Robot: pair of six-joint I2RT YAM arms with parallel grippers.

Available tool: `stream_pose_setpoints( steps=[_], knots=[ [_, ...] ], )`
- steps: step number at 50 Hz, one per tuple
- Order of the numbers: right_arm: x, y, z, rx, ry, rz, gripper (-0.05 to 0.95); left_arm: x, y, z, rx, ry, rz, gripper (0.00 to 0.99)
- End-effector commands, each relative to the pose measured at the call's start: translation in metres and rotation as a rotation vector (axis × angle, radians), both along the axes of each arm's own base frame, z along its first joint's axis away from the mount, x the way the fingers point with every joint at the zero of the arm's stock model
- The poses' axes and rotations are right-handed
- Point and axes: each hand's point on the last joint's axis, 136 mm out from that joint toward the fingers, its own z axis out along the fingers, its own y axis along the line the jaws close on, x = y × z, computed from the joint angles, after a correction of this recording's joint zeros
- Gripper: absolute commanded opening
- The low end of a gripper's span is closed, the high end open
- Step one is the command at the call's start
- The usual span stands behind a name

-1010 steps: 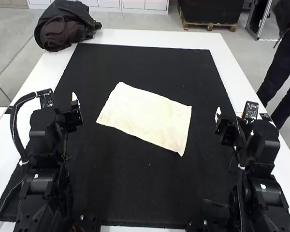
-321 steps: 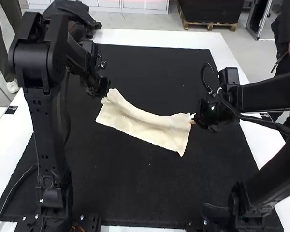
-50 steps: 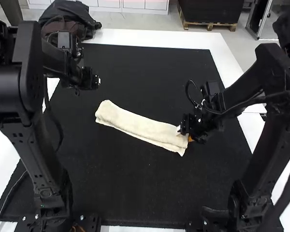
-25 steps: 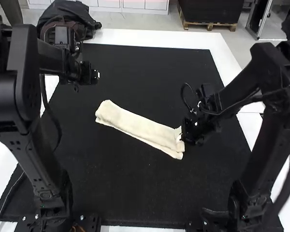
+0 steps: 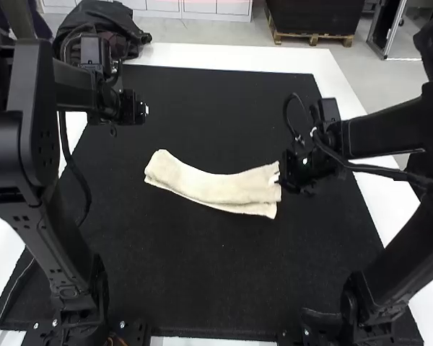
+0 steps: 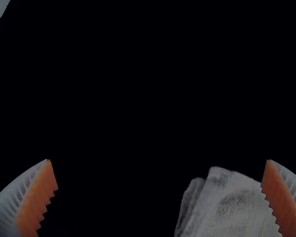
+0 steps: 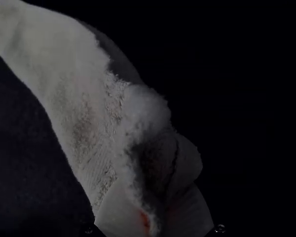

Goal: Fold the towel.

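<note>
- Since the last frame we see the right gripper (image 5: 285,175) shift outward and away from the arm bases, drawing the towel's (image 5: 209,189) right end with it, so the strip now bows
- Nearest us, the left arm (image 5: 40,209) and right arm (image 5: 397,133) flank the black mat (image 5: 224,288); we'd keep their links out of the middle
- We find the towel mid-mat, folded lengthwise into a narrow strip, an under layer peeping out along its near edge
- Our right fingers are closed on the towel's right end, cloth pinched between them; we judge the step is squaring that end, so we'd keep the grip firm, pull gently along the strip and set it down low, lest the layers slip apart
- Farther off, beyond the towel's left end, our left gripper (image 5: 143,114) stands wide open with nothing in it; we'd want it clear if the right end is next brought across
- Farthest, we note a dark bundle (image 5: 94,32) at the white table's (image 5: 231,58) far left corner, well out of our way
</note>
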Motion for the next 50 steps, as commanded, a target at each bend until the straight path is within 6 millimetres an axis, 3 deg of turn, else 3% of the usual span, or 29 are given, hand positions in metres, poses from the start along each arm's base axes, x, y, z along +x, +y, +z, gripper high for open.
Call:
stream_pose_setpoints(
  steps=[1, 14, 25, 50],
  knots=[
    [0.004, 0.016, 0.022, 0.064, -0.025, 0.023, -0.03, -0.004, -0.003, 0.015, -0.003, -0.043, -0.001, 0.97],
    [-0.009, 0.058, 0.032, 0.123, -0.009, 0.085, -0.02, -0.008, 0.006, 0.011, 0.032, -0.053, 0.039, 0.97],
    [-0.009, 0.094, 0.043, 0.174, -0.023, 0.132, -0.02, -0.012, 0.006, 0.017, 0.024, -0.084, 0.051, 0.97],
    [0.01, 0.157, 0.047, 0.229, -0.043, 0.217, -0.02, -0.024, 0.009, 0.024, 0.012, -0.118, 0.083, 0.97]
  ],
)
